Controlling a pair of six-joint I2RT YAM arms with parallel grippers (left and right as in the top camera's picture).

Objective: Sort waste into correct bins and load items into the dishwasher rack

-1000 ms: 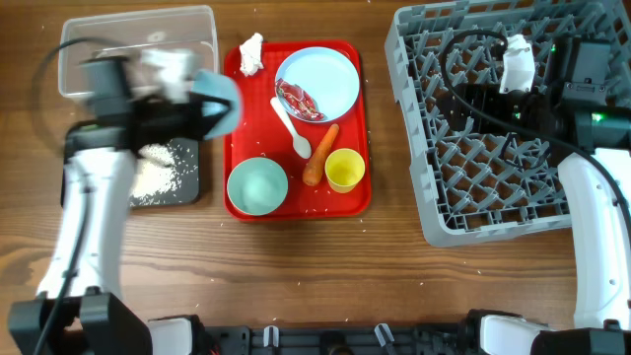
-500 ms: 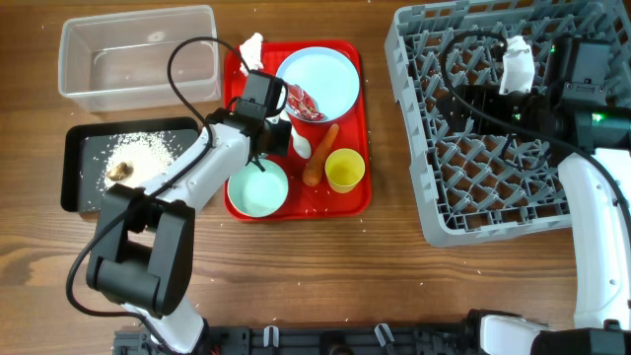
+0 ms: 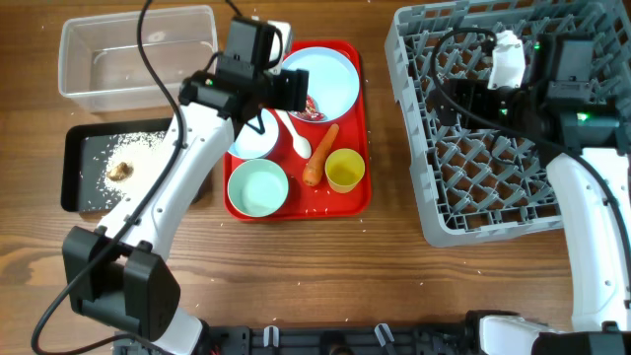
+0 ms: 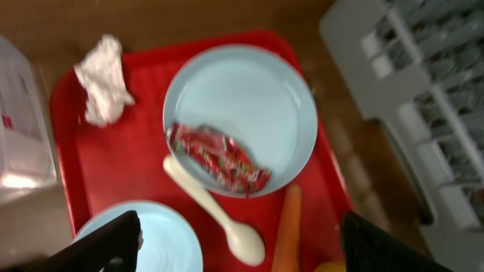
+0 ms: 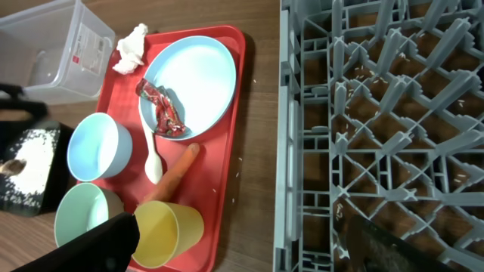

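Observation:
My left gripper (image 3: 294, 94) (image 4: 242, 253) hangs open above the red tray, holding nothing. Below it lie the white spoon (image 4: 219, 215), the red wrapper (image 4: 218, 157) on the pale-blue plate (image 4: 249, 98), the carrot (image 4: 286, 230) and the white tissue (image 4: 104, 79). A pale-blue bowl (image 3: 254, 133) stands free beside the greenish bowl (image 3: 257, 187) and the yellow cup (image 3: 344, 170). Rice and a brown lump (image 3: 120, 170) lie in the black tray (image 3: 79, 192). The clear tub (image 3: 138, 59) stands behind it. My right gripper (image 3: 455, 99) (image 5: 242, 249) is open and empty over the grey rack (image 3: 503, 197).
The red serving tray (image 3: 237, 212) lies between the bins and the rack. Loose rice grains are scattered on the wood around it and inside the rack (image 5: 386, 128). Bare table runs along the front edge.
My left arm swung from over the black tray to the red tray, set the pale-blue bowl down there, opened and moved clear of it. The right arm hardly moved.

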